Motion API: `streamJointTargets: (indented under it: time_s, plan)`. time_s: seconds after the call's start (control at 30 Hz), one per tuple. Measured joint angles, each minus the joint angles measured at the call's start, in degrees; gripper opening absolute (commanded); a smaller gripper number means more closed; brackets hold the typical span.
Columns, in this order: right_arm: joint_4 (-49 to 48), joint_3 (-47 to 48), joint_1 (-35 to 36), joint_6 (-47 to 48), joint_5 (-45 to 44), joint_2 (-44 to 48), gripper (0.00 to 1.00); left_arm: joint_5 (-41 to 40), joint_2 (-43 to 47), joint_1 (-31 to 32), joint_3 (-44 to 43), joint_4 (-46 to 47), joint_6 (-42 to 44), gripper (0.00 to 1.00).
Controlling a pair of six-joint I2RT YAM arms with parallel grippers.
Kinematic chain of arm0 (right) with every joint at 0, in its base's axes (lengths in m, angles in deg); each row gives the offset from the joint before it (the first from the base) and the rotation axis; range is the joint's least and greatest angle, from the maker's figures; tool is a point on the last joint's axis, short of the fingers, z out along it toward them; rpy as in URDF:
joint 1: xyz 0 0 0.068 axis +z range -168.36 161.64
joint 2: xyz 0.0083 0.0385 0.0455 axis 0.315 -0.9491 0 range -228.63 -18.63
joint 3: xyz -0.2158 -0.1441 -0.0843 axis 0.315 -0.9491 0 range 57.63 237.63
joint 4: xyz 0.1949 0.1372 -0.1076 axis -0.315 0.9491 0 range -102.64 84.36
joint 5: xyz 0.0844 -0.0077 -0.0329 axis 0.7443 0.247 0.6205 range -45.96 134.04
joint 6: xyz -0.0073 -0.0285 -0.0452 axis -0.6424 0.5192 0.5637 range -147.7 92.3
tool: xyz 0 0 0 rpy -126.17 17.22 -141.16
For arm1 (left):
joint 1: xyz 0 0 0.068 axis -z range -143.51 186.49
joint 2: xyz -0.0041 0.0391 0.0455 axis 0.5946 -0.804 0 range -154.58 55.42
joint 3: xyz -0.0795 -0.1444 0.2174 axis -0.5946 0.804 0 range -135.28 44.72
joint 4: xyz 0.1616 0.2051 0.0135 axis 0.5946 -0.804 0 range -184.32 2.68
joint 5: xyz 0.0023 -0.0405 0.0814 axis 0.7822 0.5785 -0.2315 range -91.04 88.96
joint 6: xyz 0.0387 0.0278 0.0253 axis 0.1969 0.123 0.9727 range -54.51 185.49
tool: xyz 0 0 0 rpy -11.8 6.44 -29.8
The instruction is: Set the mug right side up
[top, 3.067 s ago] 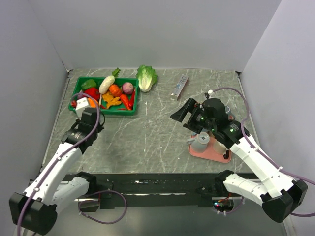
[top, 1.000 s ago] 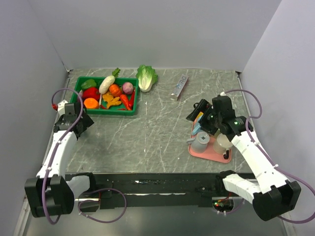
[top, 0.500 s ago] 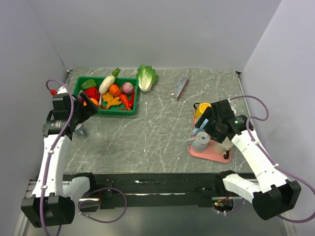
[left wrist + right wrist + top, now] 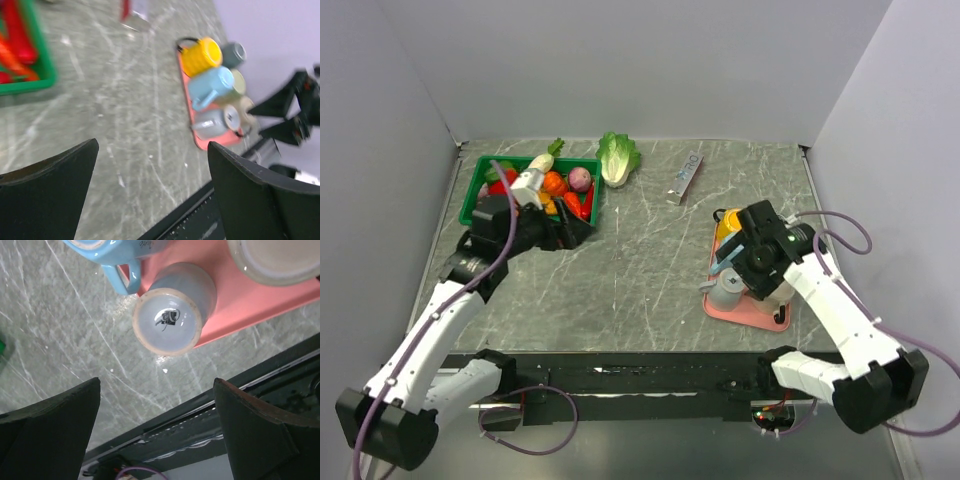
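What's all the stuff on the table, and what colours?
tray: one, pink, right side of the table
grey mug: one, grey, upside down on the tray's near left corner
other mugs: about five, yellow, light blue, cream, dark grey, on the tray
basket: one, green, far left
toy vegetables: several, mixed colours, in the basket
lettuce: one, green and white, right of the basket
packet: one, silver, far middle
left gripper: one, black, open, by the basket
right gripper: one, black, open, over the grey mug

Looks like a lab test cell to us: blank grey walls [image 4: 620, 60] boxing in a marbled table [image 4: 640, 250], toy veggies [image 4: 580, 178].
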Motion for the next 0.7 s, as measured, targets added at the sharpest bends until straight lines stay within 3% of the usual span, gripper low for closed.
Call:
streamJointTargets:
  time_s: [0.2,0.47,0.6,0.7]
  plan:
    - [4.68,6.82,5.81,-9.88,-3.58,-8.11,0.96,-1.33,-3.65,6.43,0.0,2.16,-0.07,0.96]
    - [8.07,8.26,12.81,-23.87,-6.23,-16.2,0.83,-6.12,-1.2,7.06,-0.02,0.46,0.24,0.96]
    - [8.5,8.61,14.29,-30.27,-7.08,-19.89,0.69,-7.65,2.23,7.1,-0.04,-0.87,0.28,0.96]
    - [8.9,9.77,14.75,-34.8,-7.54,-23.52,0.67,-7.89,4.57,7.1,-0.04,-1.7,0.26,0.96]
